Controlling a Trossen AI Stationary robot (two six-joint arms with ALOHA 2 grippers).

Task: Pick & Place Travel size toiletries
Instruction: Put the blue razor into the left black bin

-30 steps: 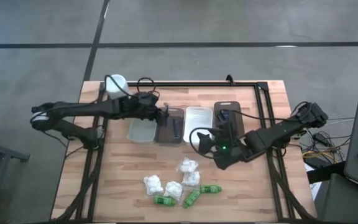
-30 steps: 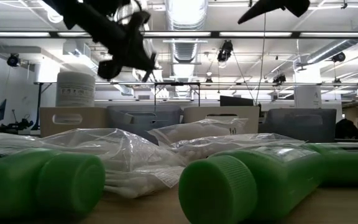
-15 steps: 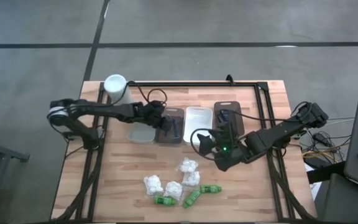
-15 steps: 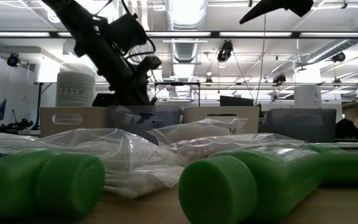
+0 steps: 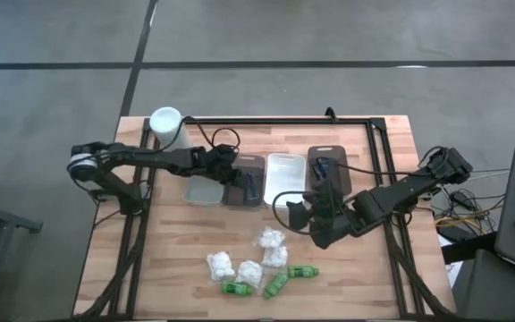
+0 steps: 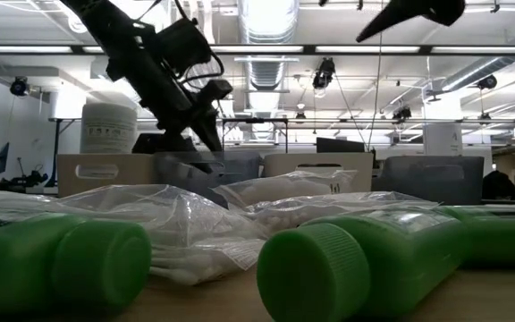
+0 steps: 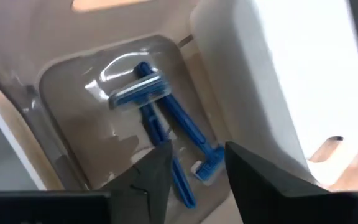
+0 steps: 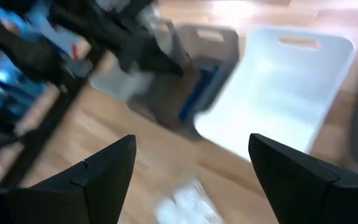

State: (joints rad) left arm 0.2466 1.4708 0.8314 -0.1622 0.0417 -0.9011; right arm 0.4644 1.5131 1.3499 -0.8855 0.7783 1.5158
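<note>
Left hand (image 5: pixel 240 179) lowered, released | razors (image 7: pixel 166 124) flat in grey tray (image 7: pixel 61 112), lengthwise

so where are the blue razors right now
The blue razors lie in the dark tray, second from the left in the row on the high view, between the clear tray and the white tray, right under the left gripper.

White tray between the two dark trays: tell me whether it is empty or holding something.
Empty. In the high view the white rectangular plastic tray shows a bare floor, and the right wrist view of it shows nothing inside either.
</note>
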